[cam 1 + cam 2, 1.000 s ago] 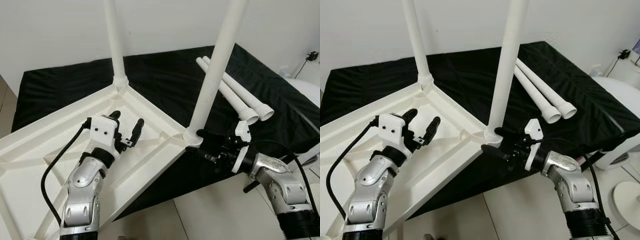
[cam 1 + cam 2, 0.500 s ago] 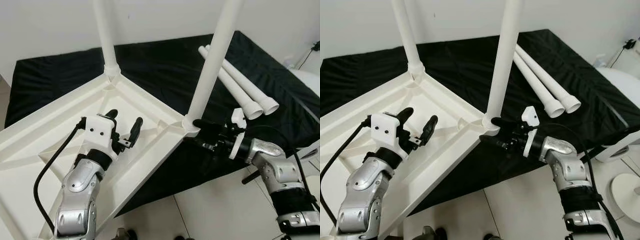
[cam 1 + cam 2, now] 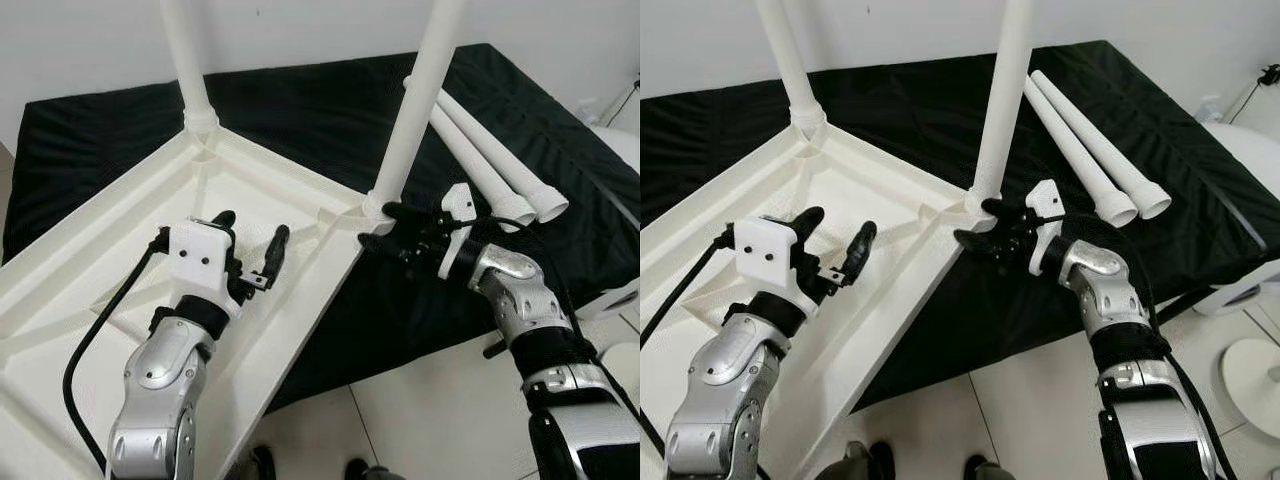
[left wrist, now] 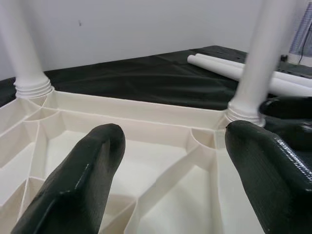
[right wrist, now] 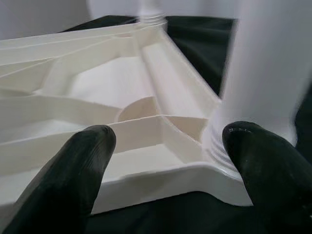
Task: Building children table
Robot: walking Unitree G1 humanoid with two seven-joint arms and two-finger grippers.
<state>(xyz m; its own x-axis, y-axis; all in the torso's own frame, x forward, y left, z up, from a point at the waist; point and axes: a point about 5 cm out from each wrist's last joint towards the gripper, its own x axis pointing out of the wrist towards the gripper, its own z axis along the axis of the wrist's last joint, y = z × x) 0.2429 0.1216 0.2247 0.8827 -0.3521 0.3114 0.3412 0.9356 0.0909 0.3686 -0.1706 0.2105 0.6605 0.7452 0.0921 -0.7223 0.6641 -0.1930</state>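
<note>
A white children's tabletop [image 3: 120, 235] lies upside down on a black cloth [image 3: 320, 110], its near part jutting past the cloth's edge. Two white legs stand in its corners, one at the far corner [image 3: 188, 70] and one at the right corner [image 3: 412, 110]. Two loose legs [image 3: 490, 165] lie on the cloth to the right. My left gripper [image 3: 253, 228] hovers open over the ribbed underside [image 4: 146, 156]. At the right corner my right gripper [image 3: 384, 228] is open, beside the base of the standing leg [image 5: 263, 73], with the corner rim [image 5: 161, 175] between its fingers.
A white wall runs behind the cloth-covered surface. Tiled floor [image 3: 1020, 420] lies below the near edge, with two dark shapes [image 3: 865, 465] at the bottom of the picture. A white round object [image 3: 1255, 385] and a cable stand at the right.
The whole picture has shifted as the camera moved. My right arm has stretched further out and its gripper has sunk slightly to the level of the leg's base. The left gripper stays open over the tabletop.
</note>
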